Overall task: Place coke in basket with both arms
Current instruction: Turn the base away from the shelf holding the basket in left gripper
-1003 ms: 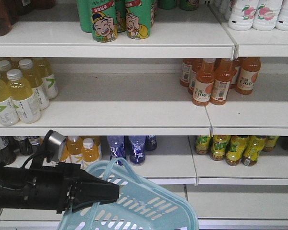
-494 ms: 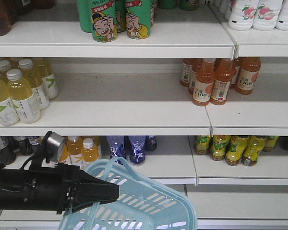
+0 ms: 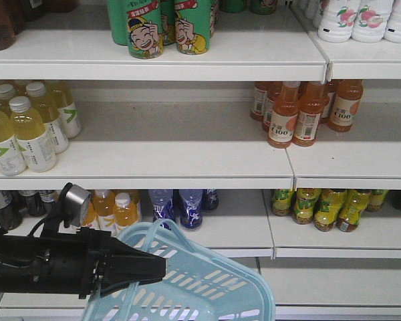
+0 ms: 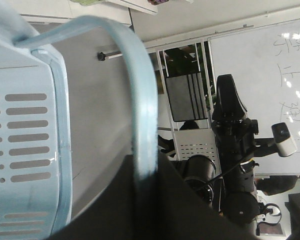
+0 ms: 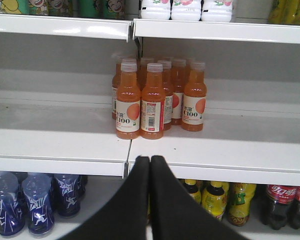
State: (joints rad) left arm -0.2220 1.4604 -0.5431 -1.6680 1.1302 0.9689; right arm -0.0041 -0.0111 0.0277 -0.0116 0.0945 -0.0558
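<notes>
The light blue basket (image 3: 207,291) hangs at the bottom of the front view, tilted, in front of the lower shelves. My left gripper (image 3: 162,267) comes in from the left and is shut on one of its loop handles. In the left wrist view the handle (image 4: 140,100) arches up out of the closed black jaws of the left gripper (image 4: 144,156), with the slotted basket wall (image 4: 25,135) to the left. My right gripper (image 5: 150,158) is shut with nothing between its fingers, pointing at the front edge of the middle shelf. The coke is at the lower right of the right wrist view.
Orange juice bottles (image 5: 155,100) stand on the middle shelf (image 5: 60,150) just past the right gripper. Below it are blue bottles (image 5: 20,205), yellow-labelled bottles (image 5: 215,200) and dark plastic cola bottles (image 5: 285,202). Pale yellow drinks (image 3: 27,127) and green cans (image 3: 164,27) fill the shelves higher up.
The left arm and the basket shifted very slightly a second ago. Nothing else has visibly moved.
</notes>
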